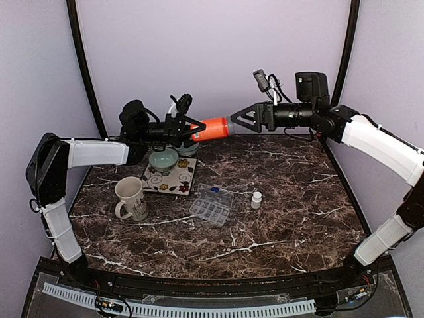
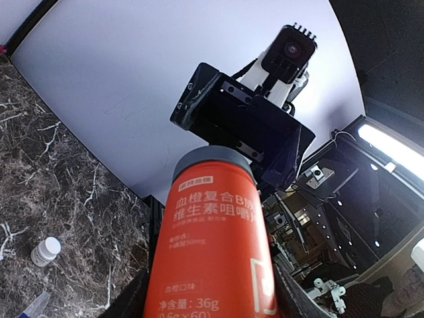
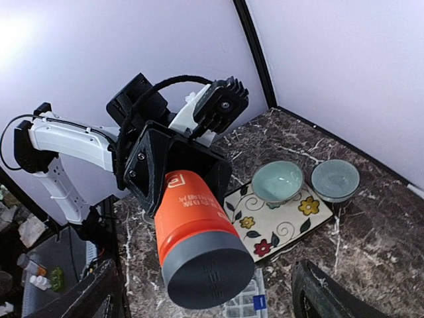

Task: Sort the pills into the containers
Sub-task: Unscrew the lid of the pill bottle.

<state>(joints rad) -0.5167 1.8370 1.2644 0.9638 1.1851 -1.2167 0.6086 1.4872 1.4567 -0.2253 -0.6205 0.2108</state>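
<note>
The left hand (image 1: 184, 129) gripped the base of an orange pill bottle (image 1: 213, 128), holding it level in the air above the far side of the table (image 1: 285, 218), grey cap (image 3: 209, 268) pointing at the right hand (image 1: 240, 121). That hand's fingers (image 3: 99, 295) stood wide apart on either side of the cap without touching it. The clear organiser box (image 1: 212, 205) lay flat near the table's middle, between a cream mug (image 1: 131, 197) and a small white bottle (image 1: 256, 199).

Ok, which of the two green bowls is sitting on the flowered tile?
The bowl nearer the mug; the other bowl rests on bare marble just past the corner of the tile.
</note>
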